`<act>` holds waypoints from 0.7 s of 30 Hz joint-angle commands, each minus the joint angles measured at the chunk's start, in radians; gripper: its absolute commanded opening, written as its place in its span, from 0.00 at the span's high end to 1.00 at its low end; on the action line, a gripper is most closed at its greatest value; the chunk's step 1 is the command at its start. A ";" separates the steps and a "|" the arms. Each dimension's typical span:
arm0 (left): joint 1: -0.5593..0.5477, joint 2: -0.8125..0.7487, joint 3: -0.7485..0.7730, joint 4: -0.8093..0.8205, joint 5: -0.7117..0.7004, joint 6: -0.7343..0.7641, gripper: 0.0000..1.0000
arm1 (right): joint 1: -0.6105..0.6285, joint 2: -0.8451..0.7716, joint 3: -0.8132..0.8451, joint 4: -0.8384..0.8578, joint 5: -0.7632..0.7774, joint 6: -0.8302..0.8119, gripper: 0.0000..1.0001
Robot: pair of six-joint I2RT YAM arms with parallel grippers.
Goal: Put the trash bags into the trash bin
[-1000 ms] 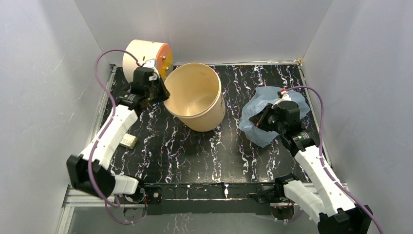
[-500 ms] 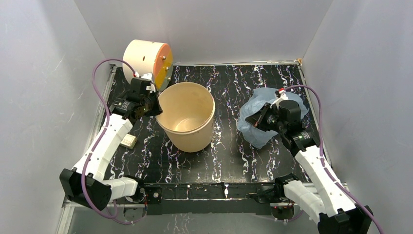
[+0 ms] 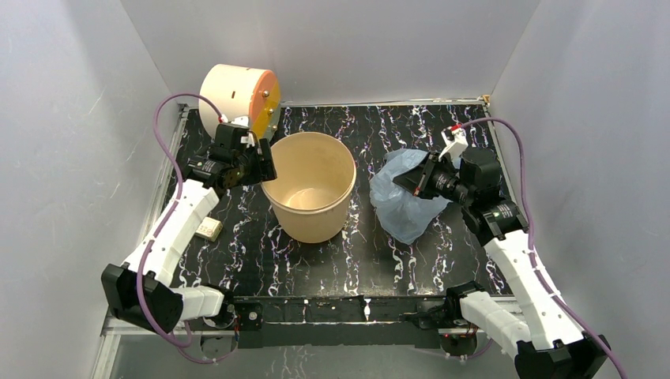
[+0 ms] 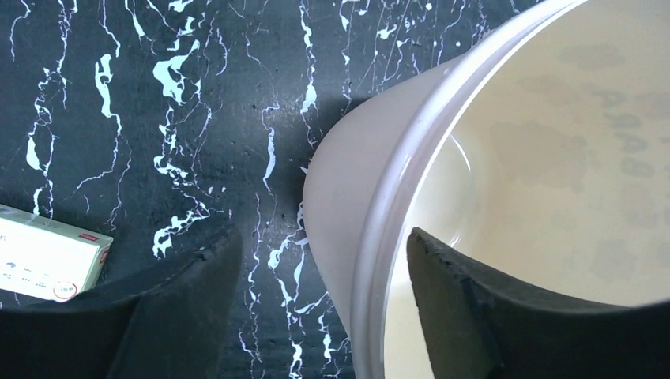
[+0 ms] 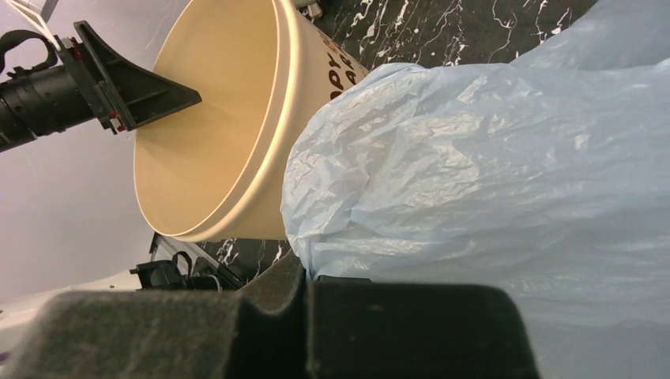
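The tan trash bin [image 3: 310,189] stands upright in the middle of the table. My left gripper [image 3: 267,163] is open at its left rim. In the left wrist view one finger [image 4: 506,316] is inside the bin and the other is outside, with the rim [image 4: 379,260] between them untouched. The crinkly pale blue trash bag [image 3: 399,207] hangs just right of the bin. My right gripper [image 3: 408,181] is shut on its upper edge. In the right wrist view the bag [image 5: 490,174] bulges beyond the shut fingertips, close beside the bin [image 5: 213,134].
A cream drum with an orange face [image 3: 237,99] lies at the back left, right behind my left gripper. A small white card box [image 3: 208,229] sits by the left arm, also seen as a box [image 4: 47,260] in the left wrist view. Grey walls enclose the table.
The bin went from tilted to upright and shifted nearer. My left gripper opened and let go of its rim. My right gripper carried the bag up and left toward the bin.
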 commanded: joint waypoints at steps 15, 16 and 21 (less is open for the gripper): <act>0.000 -0.489 -0.297 0.244 0.758 0.041 0.21 | -0.003 -0.128 0.235 -0.376 -0.055 -0.211 1.00; -0.001 -0.511 -0.316 0.244 0.800 0.039 0.21 | -0.004 -0.134 0.250 -0.396 -0.067 -0.212 1.00; -0.003 -0.601 -0.391 0.246 0.941 0.037 0.21 | -0.003 -0.159 0.325 -0.499 -0.083 -0.213 1.00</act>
